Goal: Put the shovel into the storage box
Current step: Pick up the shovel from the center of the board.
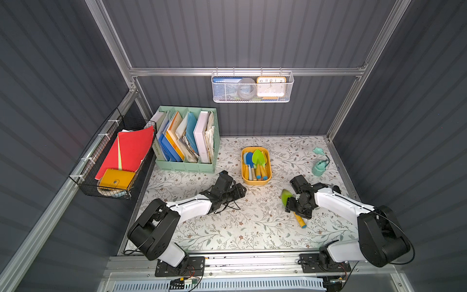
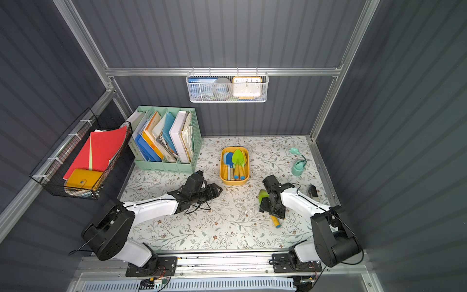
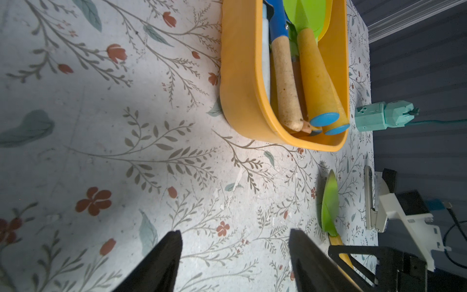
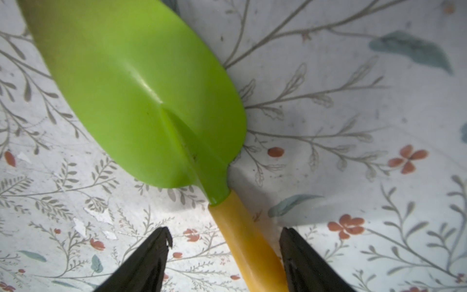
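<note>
The shovel (image 1: 286, 197) lies flat on the flowered table (image 1: 240, 227), over on the right side and outside the storage box (image 1: 256, 183), which sits a little farther back near the middle of the surface. The green blade points toward the back. The yellow handle runs toward the front edge, and its blue cap (image 1: 304, 225) pokes out from under the arm in both top views. Poised right over that handle is the right gripper (image 4: 225, 233). The wrist view shows its fingers (image 4: 151, 257) spread to either side of the yellow shaft, just behind the blade. One looks to be at or against the handle, while the other stands clear with table showing in the gap, so there is no clamp on it. The box is well stocked, with blue and green toy shovels (image 1: 257, 158) lying lengthwise, blades to the back wall. Across the way the left gripper (image 3: 235, 233) sits low near the box's near corner, jaws apart, with only flowered surface between them. Farther out, a mint-green file organizer (image 1: 185, 168) packed with books and folders stands at the back left. A black wire basket (image 1: 88, 187) with red folders hangs on the left wall, and a white mesh basket (image 1: 227, 93) holding a clock hangs on the back rail. A small teal object (image 1: 319, 169) stands near the right edge.
</note>
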{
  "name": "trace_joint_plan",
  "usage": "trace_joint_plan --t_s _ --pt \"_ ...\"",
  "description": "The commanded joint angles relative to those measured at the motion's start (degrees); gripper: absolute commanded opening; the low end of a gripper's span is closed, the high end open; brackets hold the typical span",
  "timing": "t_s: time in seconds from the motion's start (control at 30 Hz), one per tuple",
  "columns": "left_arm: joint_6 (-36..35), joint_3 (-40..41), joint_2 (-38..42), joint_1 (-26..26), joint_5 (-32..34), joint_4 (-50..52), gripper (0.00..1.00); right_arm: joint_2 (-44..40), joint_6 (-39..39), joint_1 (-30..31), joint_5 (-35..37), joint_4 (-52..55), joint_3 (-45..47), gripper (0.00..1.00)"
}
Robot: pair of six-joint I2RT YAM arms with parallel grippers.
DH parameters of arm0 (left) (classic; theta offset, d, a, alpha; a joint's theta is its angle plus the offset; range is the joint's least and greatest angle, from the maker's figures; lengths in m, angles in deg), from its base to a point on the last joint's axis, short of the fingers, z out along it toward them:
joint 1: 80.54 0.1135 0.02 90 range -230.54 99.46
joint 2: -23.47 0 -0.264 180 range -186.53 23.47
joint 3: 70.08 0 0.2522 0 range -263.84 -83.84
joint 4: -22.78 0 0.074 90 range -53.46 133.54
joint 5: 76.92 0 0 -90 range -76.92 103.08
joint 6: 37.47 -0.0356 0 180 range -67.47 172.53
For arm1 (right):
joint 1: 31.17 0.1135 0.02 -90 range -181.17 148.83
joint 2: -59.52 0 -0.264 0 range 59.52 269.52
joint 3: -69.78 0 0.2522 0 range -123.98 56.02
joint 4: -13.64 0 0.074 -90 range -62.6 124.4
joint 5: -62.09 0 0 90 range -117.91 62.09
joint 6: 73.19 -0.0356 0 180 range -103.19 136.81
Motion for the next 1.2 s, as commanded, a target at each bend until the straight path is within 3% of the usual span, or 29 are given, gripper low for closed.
trace_joint_plan --t_s 0.0,0.77,0.87,0.93,1.17 --pt "0.7 0.7 0.4 -0.2 -0.4 -0.8 0.73 -0.8 -0.8 1.1 1.6 2.0 0.7 0.71" --pt "1.7 1.1 0.2 -0.7 -0.3 -1.5 0.72 -1.5 -3.9 6.0 3.9 1.0 3.5 0.55" --pt "1.7 0.8 -0.1 -0.7 -0.4 -1.4 0.73 -1.4 -3.9 6.5 4.3 1.5 3.6 0.48" --pt "1.7 0.8 -0.2 -0.8 -0.4 -1.6 0.73 -1.5 -4.0 6.7 4.5 1.7 3.7 0.38" --pt "1.6 0.7 -0.2 -0.8 -0.3 -1.7 0.72 -3.9 -3.7 7.1 4.2 3.2 1.8 0.28"
